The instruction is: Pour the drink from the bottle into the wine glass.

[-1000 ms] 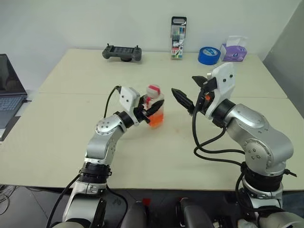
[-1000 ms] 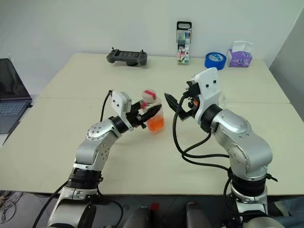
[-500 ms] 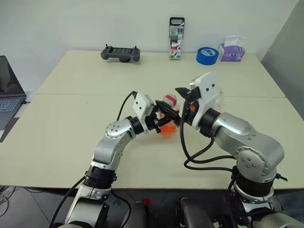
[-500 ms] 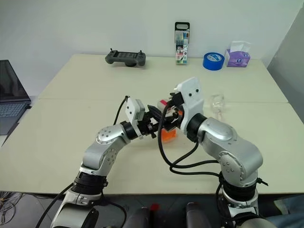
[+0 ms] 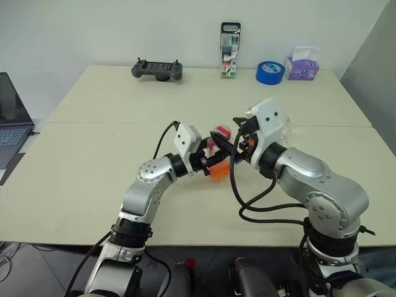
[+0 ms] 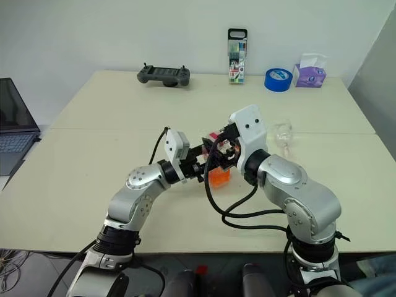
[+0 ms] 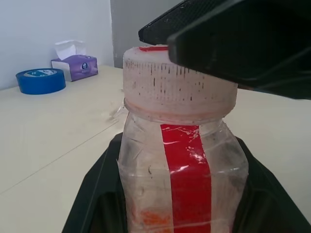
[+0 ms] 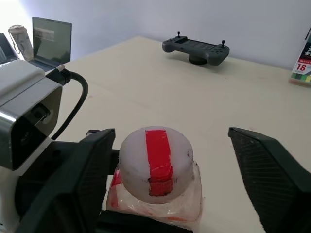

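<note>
- Since a second ago, both my claws have drawn together mid-table.
- One bottle [image 5: 218,162], one drink [image 5: 217,171] inside: clenched in my left claw [image 5: 210,159].
- Right claw [image 8: 170,194] spread around its cap.
- One wine glass [image 6: 283,134] beyond my right claw.

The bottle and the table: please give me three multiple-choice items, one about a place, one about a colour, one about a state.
1. Where is the wine glass?
A. beside the right arm
B. by the laptop
C. in the left gripper

2. What colour is the tape roll?
A. green
B. blue
C. yellow

3. How is the bottle now?
A. lying on the table
B. clamped in the left gripper
C. uncapped

Answers: 1 A, it lies just past that arm. 2 B, plainly blue. 3 B, black fingers grip its body, the cap on.
</note>
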